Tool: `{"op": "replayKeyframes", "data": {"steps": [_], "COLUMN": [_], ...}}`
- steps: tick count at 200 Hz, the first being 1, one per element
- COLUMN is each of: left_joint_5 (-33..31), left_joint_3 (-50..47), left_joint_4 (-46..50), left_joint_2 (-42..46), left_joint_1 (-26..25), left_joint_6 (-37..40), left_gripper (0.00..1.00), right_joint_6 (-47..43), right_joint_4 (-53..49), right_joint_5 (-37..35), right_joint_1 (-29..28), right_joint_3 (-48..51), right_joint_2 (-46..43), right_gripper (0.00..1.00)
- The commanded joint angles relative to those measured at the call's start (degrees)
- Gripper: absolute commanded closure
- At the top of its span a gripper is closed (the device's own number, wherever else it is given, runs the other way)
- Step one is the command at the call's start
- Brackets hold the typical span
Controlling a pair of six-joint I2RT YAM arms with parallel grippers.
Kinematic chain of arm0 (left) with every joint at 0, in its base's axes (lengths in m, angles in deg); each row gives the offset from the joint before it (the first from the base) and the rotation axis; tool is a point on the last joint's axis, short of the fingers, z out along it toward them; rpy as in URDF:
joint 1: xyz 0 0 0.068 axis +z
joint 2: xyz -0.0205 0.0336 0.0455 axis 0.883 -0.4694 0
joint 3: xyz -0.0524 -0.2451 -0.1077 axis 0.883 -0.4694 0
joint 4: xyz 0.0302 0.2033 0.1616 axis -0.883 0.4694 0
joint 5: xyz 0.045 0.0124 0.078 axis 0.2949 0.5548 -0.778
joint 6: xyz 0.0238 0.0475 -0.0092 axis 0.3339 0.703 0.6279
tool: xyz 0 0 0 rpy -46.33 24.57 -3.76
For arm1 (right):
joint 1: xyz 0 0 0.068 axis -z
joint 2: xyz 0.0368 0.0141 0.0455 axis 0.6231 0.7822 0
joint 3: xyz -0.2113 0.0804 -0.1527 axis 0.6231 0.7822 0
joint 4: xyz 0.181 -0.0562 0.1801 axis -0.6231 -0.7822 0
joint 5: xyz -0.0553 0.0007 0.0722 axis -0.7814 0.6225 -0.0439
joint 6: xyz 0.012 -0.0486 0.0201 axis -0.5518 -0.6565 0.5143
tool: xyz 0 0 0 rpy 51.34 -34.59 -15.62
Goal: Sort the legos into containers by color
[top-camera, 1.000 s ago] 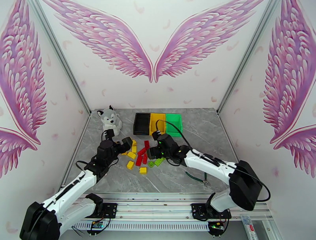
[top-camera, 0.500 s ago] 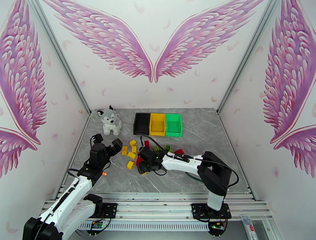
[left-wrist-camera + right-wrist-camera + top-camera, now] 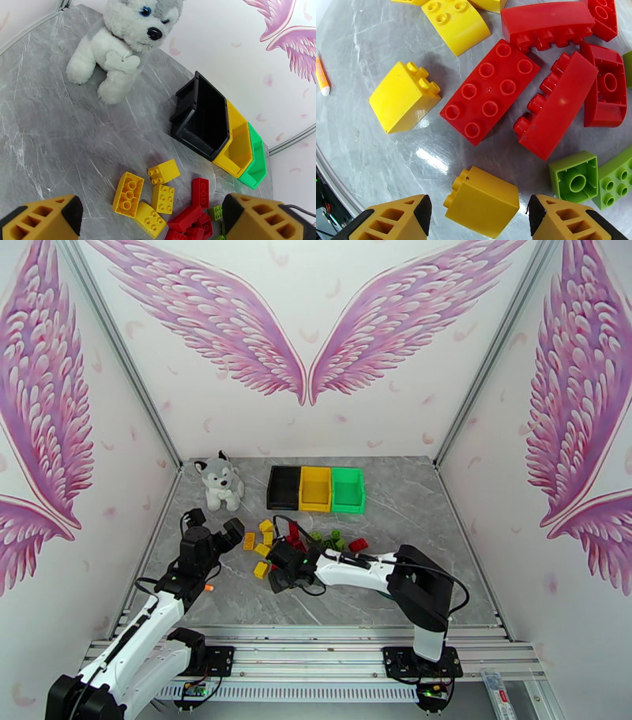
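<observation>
Your right tool stands released astride the small yellow studded plastic brick on the grey table, well apart from the open yellow plastic bin. Close off-centre and it could twist free. Your left tool hangs released too.

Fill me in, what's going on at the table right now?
Two arms are sorting legos by color, and nothing looks sorted yet. The black bin, yellow bin and green bin at the far side look empty, and the bricks lie scattered mid-table. The right gripper is low over the pile, its jaws open on either side of a yellow brick. The left gripper hangs open over the pile's left side, holding nothing.
</observation>
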Motion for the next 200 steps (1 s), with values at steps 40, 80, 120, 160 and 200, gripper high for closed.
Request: {"op": "replayKeyframes", "data": {"steps": [40, 80, 120, 160, 200], "left_joint_5": [-0.6, -0.2, 0.9, 6.5, 10.1], "left_joint_3": [-0.2, -0.9, -1.5, -2.3, 1.5], "left_joint_4": [0.7, -0.2, -2.0, -10.2, -13.5], "left_joint_2": [0.7, 0.7, 0.5, -4.3, -12.0], "left_joint_1": [0.4, 0.7, 0.7, -0.3, -6.5], "left_joint_6": [-0.6, -1.3, -1.4, -0.8, 2.6], "left_gripper": [0.01, 0.01, 0.01, 0.01, 0.03], "right_joint_6": [-0.2, -1.0, -1.3, -1.7, -2.1], "right_joint_4": [-2.7, -4.2, -4.1, -3.5, -4.0], "right_joint_5": [-3.9, -8.1, -8.3, -10.1, -18.6], "right_joint_1": [-1.2, -1.7, -2.1, -2.0, -0.6], "right_joint_3": [-3.9, -5.5, -5.5, -3.7, -0.4], "right_joint_2": [4.6, 6.1, 5.6, 1.4, -6.5], "right_gripper": [0.35, 0.4, 0.57, 0.71, 0.73]}}
